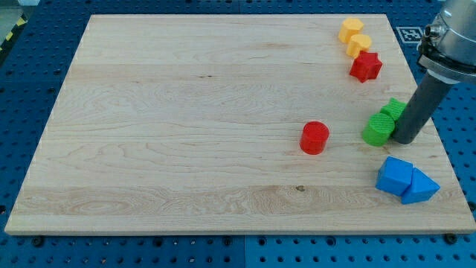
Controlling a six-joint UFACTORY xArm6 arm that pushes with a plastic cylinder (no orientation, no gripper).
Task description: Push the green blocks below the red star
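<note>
The red star (366, 66) lies near the board's upper right. Two green blocks sit lower on the right: a round-edged green block (378, 128) and a second green block (393, 109) just up and right of it, touching it. My tip (406, 139) stands right beside the green blocks, on their right side, touching or nearly touching them. The dark rod rises from there to the view's upper right.
Two yellow blocks (351, 30) (359, 45) lie just above the red star. A red cylinder (314, 138) stands left of the green blocks. Two blue blocks (394, 176) (419, 186) lie near the board's lower right corner. The board's right edge (439, 141) runs close by.
</note>
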